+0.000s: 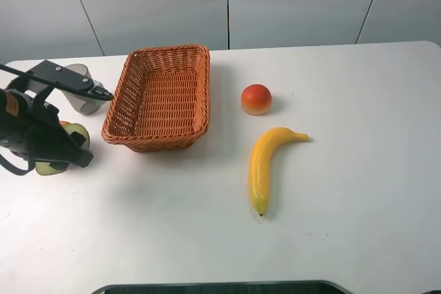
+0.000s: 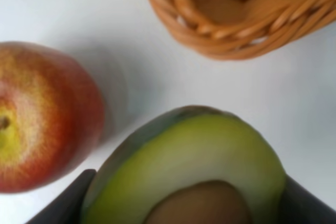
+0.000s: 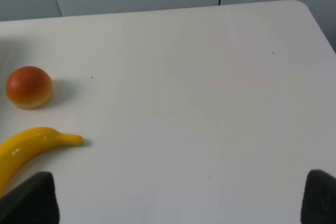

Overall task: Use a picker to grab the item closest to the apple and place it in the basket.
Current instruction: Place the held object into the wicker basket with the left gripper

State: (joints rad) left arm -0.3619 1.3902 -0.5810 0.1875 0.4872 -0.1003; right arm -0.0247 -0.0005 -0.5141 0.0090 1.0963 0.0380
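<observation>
You have a white table [image 1: 358,225] in front of plain grey wall panels [image 1: 151,5]. At the far left of the high view, your left gripper [image 2: 184,205] is down low by two fruits. One is a round red and yellow apple [image 2: 42,114]. The other is a green avocado half with a brown pit [image 2: 199,150]. The avocado half is the thing closest to the apple, so it is the one to pick. The avocado half is held up off the table, just beside the apple.

This looks like the lifting step. The avocado half sits right between the two black fingers [image 2: 58,208], which are close against its sides. They are already gripping it.

The orange woven wicker basket [image 1: 204,87] is near, just to the right of the fruits in the high view, and it looks empty.

The next move calls for a lift high enough to clear the basket's rim, then a short trip to the right. The smooth, round skin may slip, so go slowly. Take care not to bump the apple.

Your right gripper [image 3: 178,203] is wide open and holds nothing. It looks over a long yellow banana [image 3: 31,148] and a small round orange-red fruit [image 3: 29,86]. Both of those lie well apart from the apple.
</observation>
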